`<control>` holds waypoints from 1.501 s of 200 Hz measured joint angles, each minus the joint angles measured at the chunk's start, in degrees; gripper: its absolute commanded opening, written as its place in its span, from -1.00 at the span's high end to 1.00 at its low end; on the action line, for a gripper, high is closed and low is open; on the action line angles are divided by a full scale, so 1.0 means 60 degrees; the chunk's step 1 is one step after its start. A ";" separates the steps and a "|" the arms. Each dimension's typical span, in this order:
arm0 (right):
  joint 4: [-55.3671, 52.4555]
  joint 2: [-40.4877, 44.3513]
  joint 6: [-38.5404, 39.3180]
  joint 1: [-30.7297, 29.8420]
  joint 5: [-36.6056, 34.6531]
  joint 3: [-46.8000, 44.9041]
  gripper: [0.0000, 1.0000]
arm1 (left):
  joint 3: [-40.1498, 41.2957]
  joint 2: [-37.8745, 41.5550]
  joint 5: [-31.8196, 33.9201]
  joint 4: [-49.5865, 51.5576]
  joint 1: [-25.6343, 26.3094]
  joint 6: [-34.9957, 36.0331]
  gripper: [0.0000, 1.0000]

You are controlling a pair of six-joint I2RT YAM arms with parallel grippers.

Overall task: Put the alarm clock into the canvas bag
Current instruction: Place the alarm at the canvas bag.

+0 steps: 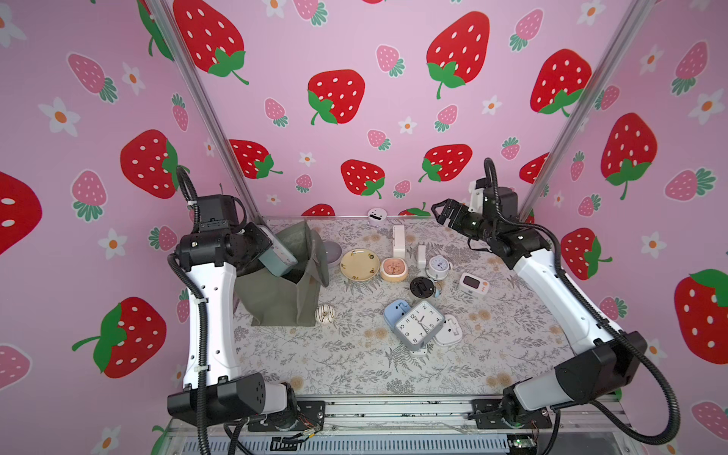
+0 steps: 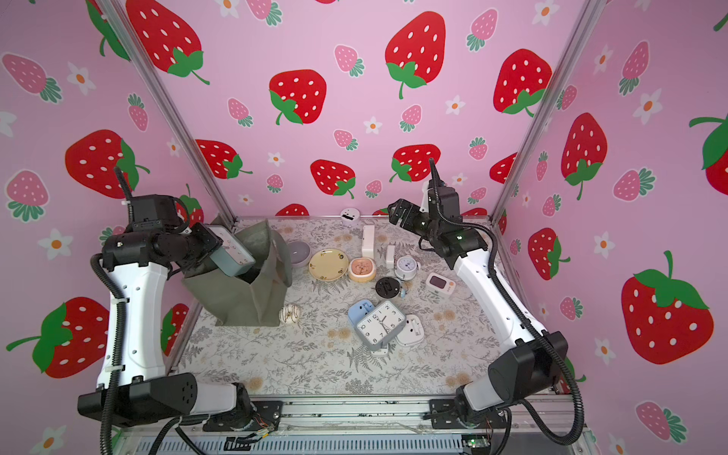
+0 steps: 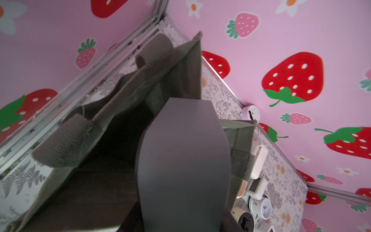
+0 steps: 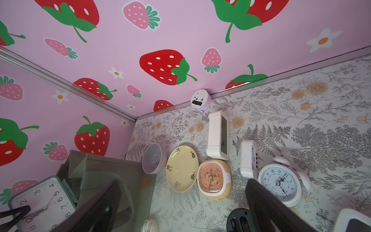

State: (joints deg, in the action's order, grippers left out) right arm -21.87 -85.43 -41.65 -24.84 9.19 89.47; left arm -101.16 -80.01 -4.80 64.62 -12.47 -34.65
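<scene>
The left gripper is clamping a grey-framed square alarm clock. Its fingers are mostly hiding behind the case in both top views, and one dark finger is showing across the dial in the right wrist view. The clock is hanging tilted at the open mouth of the canvas bag, with its lower end at the rim and most of the case above it. The bag is standing upright at the left rear of the floral-covered table, one loop handle drooping over its right side. A small white striped item is lying just beside the bag's front right corner. Moving right, a lilac bowl, a yellow plate and an orange clock are sitting close together in a row. A second square grey clock is lying face up nearer the front, overlapping a blue clock. A white twin-bell clock and a white digital timer are standing further right. The right gripper is hovering above the right rear of the table, jaws spread wide apart and gripping nothing.
</scene>
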 measured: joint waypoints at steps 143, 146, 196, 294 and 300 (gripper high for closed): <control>-0.0375 0.0000 0.0637 0.0018 -0.0284 0.0044 -0.99 | 0.0805 -0.2590 0.0940 -0.0517 0.0000 -0.0557 0.60; -0.0375 0.0000 0.0641 0.0018 -0.0288 0.0044 -0.99 | 0.0863 -0.2612 0.0943 -0.0586 0.0000 -0.0554 0.59; -0.0350 0.0000 0.0772 0.0018 -0.0288 -0.0036 -0.99 | 0.1198 -0.2951 0.0863 -0.1147 -0.0007 -0.0503 0.48; -0.0324 0.0215 0.0940 0.0018 -0.0277 -0.0627 -0.99 | 0.1625 -0.3745 0.0506 -0.1373 -0.0007 -0.0415 -0.32; -0.0328 0.0219 0.0954 0.0018 -0.0266 -0.0627 -0.99 | 0.1621 -0.3734 0.0452 -0.1366 -0.0004 -0.0412 -0.38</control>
State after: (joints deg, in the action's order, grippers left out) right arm -23.83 -84.12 -35.92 -24.73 7.60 85.71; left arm -91.44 -102.41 -2.09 56.42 -12.49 -37.12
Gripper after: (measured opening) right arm 0.993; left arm 0.634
